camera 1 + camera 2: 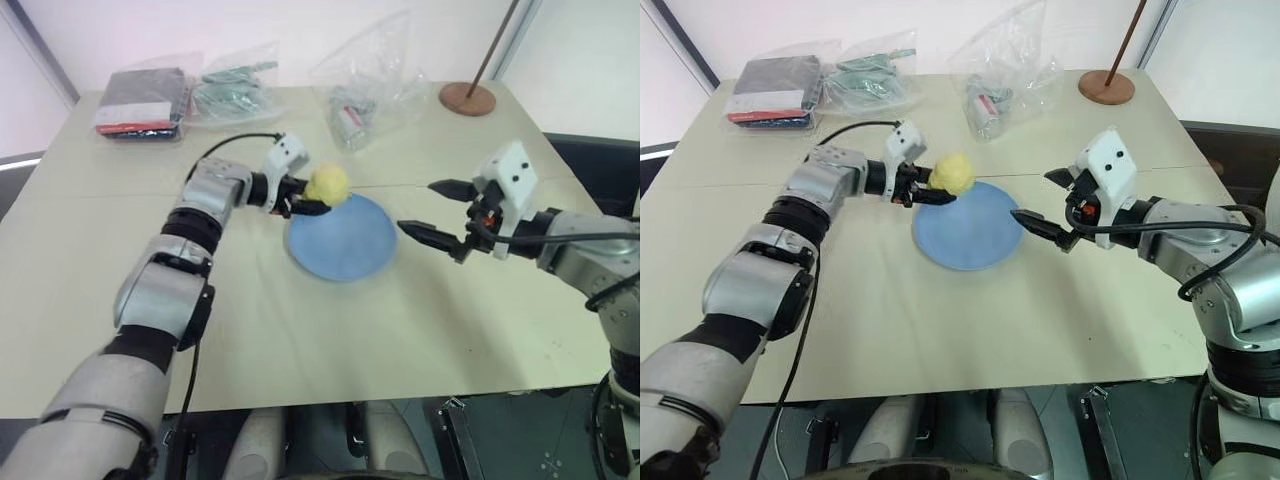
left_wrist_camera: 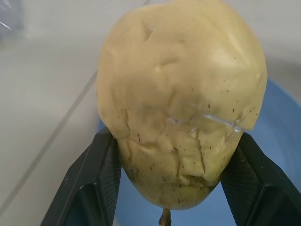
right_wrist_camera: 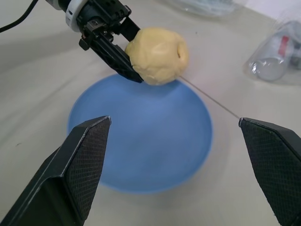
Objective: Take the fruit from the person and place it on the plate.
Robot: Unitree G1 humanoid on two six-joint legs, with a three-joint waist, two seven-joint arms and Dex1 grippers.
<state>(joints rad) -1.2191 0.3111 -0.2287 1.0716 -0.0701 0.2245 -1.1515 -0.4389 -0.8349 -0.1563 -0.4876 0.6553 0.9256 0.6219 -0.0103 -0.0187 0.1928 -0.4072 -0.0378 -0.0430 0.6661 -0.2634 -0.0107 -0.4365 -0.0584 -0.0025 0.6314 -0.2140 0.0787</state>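
The pale yellow fruit [image 1: 327, 183] is held just above the far left rim of the light-blue plate [image 1: 345, 248]. My left gripper [image 1: 315, 198] is shut on the fruit, one black finger on either side of it in the left wrist view [image 2: 181, 103]. To the right of the plate, my right gripper [image 1: 417, 206] hovers open with nothing between its fingers, pointing at the plate [image 3: 141, 150] and the fruit [image 3: 157, 55]. The person is out of view.
Along the back of the table lie a red-and-black package [image 1: 140, 105] and clear plastic bags [image 1: 365, 80]. A round brown stand base [image 1: 467, 98] with a rod stands at the back right. A black cable [image 1: 235, 140] runs along my left arm.
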